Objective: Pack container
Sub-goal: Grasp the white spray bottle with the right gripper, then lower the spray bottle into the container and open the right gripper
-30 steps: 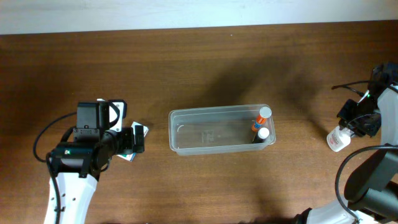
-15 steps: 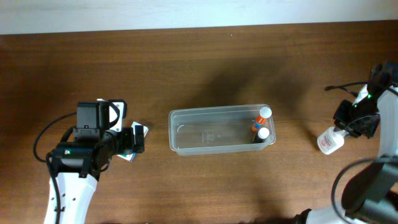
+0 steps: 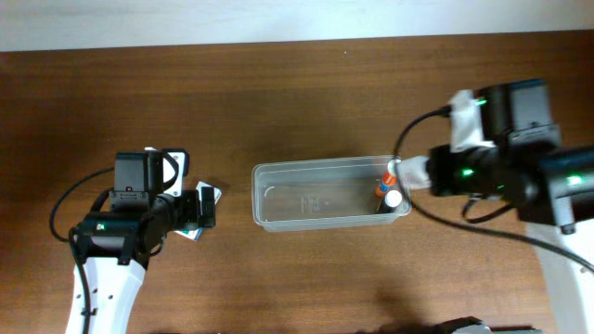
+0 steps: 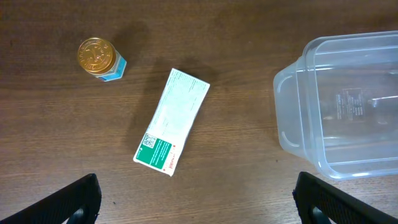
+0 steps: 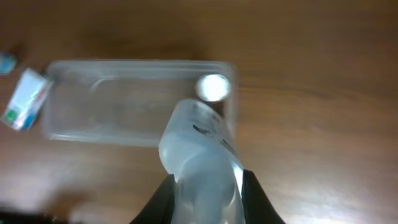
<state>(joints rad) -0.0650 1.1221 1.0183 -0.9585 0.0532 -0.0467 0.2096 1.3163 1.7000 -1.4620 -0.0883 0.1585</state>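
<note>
Since the earlier frame the right tool (image 5: 208, 196) has travelled from the right edge of the overhead frame to the right end of the container (image 3: 316, 199), with a pale bottle (image 5: 196, 140) clenched between its fingers. The container sits on the table (image 3: 297, 93) at frame centre, and two small capped bottles (image 3: 393, 185) already lie at its right end.

Step in hand, as judged: placing the bottle. The next move calls for lowering it into the free space left of those bottles, then letting go.

The left tool (image 4: 199, 194) is unchanged. It hangs spread wide, grasping nothing, over a box (image 4: 172, 121) and a gold-lidded jar (image 4: 99, 58).

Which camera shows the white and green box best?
The left wrist view: the box lies whole and sharp. Overhead, the left gripper covers most of it; the right wrist shows it small and blurred.
</note>
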